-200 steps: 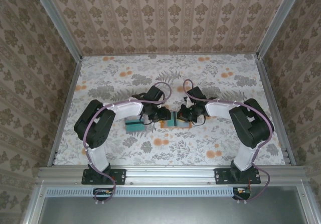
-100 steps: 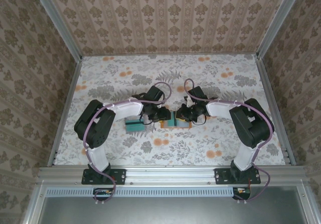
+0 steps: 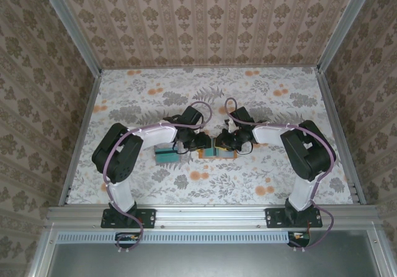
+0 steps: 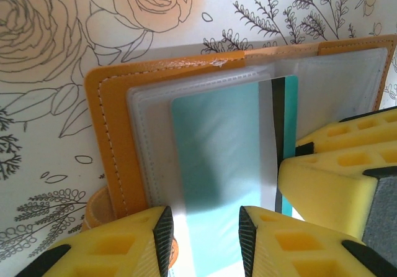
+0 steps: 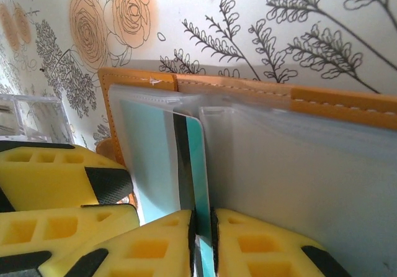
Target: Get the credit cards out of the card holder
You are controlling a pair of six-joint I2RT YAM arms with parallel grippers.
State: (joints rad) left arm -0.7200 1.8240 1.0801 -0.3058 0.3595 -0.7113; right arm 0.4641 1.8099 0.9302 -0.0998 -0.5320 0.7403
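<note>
The card holder (image 4: 108, 134) lies open on the floral table, orange-tan with clear sleeves; from above it sits between the two wrists (image 3: 221, 154). A teal credit card (image 5: 200, 159) with a dark stripe sticks out of a sleeve, and my right gripper (image 5: 203, 233) is closing on its edge. In the left wrist view the same teal card (image 4: 217, 153) shows through the sleeve. My left gripper (image 4: 201, 246) stands open over that sleeve, one finger on each side of the card. Both grippers meet over the holder's middle (image 3: 214, 144).
A small pile of teal and dark cards (image 3: 165, 155) lies on the table just left of the holder, under the left arm. A clear plastic piece (image 5: 28, 117) sits beyond the holder's corner. Patterned walls (image 3: 56, 72) enclose the table on three sides.
The right wrist has shifted slightly left toward the middle of the holder. The left arm has stayed where it was.
</note>
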